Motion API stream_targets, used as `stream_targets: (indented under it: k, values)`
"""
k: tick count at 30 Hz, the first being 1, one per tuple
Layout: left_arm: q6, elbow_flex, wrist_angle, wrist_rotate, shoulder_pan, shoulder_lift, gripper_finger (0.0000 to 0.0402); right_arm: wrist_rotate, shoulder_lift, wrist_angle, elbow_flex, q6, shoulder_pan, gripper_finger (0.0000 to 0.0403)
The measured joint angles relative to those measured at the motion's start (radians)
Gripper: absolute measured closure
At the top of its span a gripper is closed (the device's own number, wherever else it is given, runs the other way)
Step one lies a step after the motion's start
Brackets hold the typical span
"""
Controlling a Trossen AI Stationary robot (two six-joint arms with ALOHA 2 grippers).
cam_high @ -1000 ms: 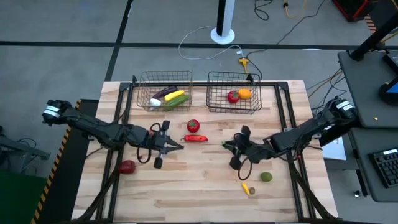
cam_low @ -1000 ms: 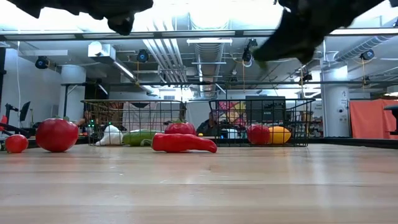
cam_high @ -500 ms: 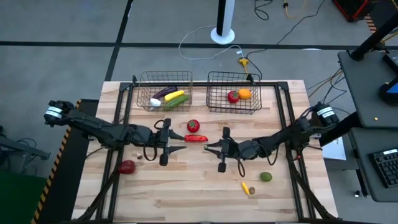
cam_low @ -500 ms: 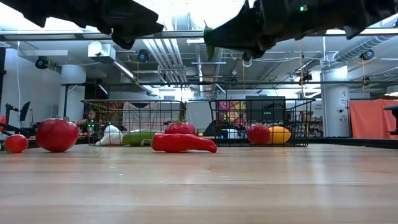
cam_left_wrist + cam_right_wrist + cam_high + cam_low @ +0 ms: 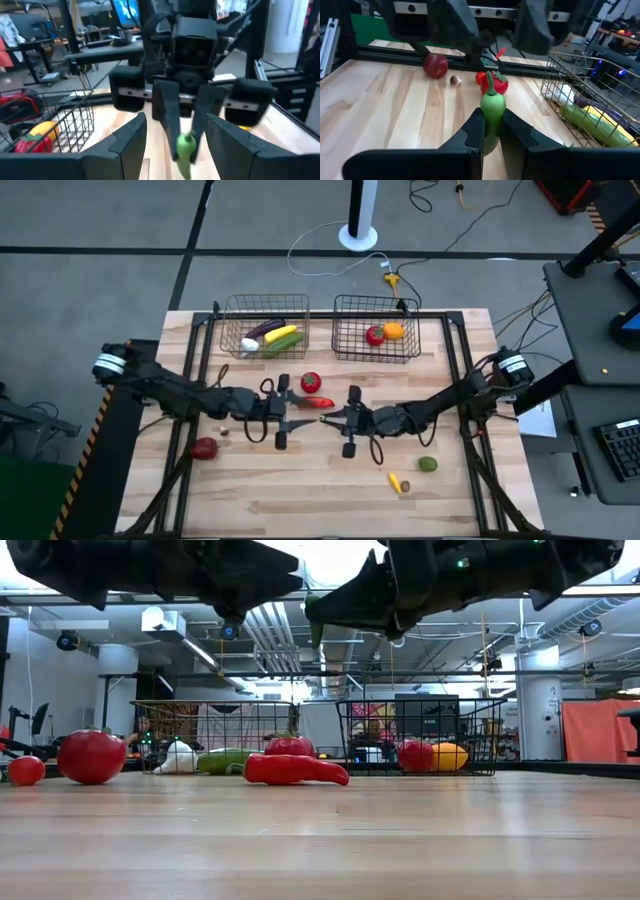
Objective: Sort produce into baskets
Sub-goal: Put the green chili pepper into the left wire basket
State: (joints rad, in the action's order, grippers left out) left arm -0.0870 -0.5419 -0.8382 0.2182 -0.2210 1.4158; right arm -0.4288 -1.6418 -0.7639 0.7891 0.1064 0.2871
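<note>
The right gripper (image 5: 490,131) pinches a green vegetable (image 5: 492,107) in the air, near the red pepper (image 5: 317,402). The left gripper (image 5: 172,137) faces it with fingers spread, just beside the vegetable.

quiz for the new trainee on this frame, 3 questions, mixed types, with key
1. True or false: the right pincer grips a green vegetable.
2. Where does the orange lie? A) copper basket B) darker basket
3. Fill in: the left pincer, facing the right one above the table, stands ___.

Key: 1 true; 2 B; 3 open
</note>
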Motion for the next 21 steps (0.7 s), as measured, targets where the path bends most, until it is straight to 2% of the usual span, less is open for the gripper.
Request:
stream_targets:
  k: [5,9,16,21]
  values:
    - [0.001,0.000,-0.085,-0.088,0.015,0.056,0.0219,0.007,0.003,0.004,0.005,0.007,0.000,0.0369]
    - [0.014,0.000,-0.116,-0.101,0.025,0.094,0.0227,0.011,0.003,0.004,0.005,0.009,-0.004,0.0369]
    - [0.028,0.000,-0.169,-0.097,0.039,0.142,0.0259,0.010,0.003,0.004,0.006,0.004,-0.010,0.0369]
    - [0.028,-0.001,-0.181,-0.099,0.045,0.153,0.0299,0.010,0.004,0.005,0.006,0.004,-0.011,0.0369]
